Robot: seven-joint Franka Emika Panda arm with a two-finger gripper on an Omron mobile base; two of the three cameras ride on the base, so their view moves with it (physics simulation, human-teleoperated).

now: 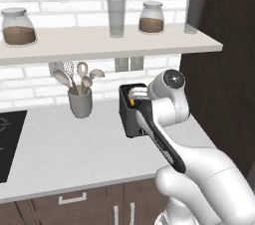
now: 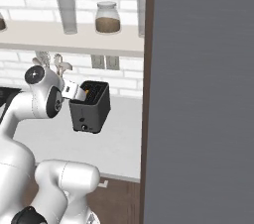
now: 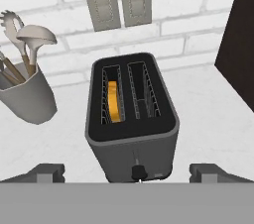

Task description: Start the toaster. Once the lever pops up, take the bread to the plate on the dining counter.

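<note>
**Grey toaster under wide-open gripper, bread in its slot**

Dark grey, boxy and black-topped, the toaster (image 3: 132, 119) stands on the grey counter (image 1: 64, 154) along the white brick wall (image 1: 30, 87), close to the dark panel (image 1: 219, 69) at the counter's right end. Seen from the hand, it sits straight ahead with a small dark knob (image 3: 138, 172) low on its front.

The bread (image 3: 114, 101) stands on edge in the left slot of the hand view, its orange crust showing between the wire guides; the other slot holds nothing. From the left base view an orange sliver (image 1: 132, 102) shows at the toaster's top, partly behind the arm.

The gripper (image 3: 131, 172) hangs above and in front of the toaster, jaws spread wide with one fingertip (image 3: 44, 172) on each side, gripping nothing.

A grey cup of utensils (image 1: 80, 100) stands left of the toaster, apart from it. Two outlet plates (image 3: 118, 0) sit on the wall behind. A shelf (image 1: 99, 45) above carries jars (image 1: 18, 26) and glasses (image 1: 116, 17). A black hob (image 1: 10, 139) lies at the counter's left.
</note>
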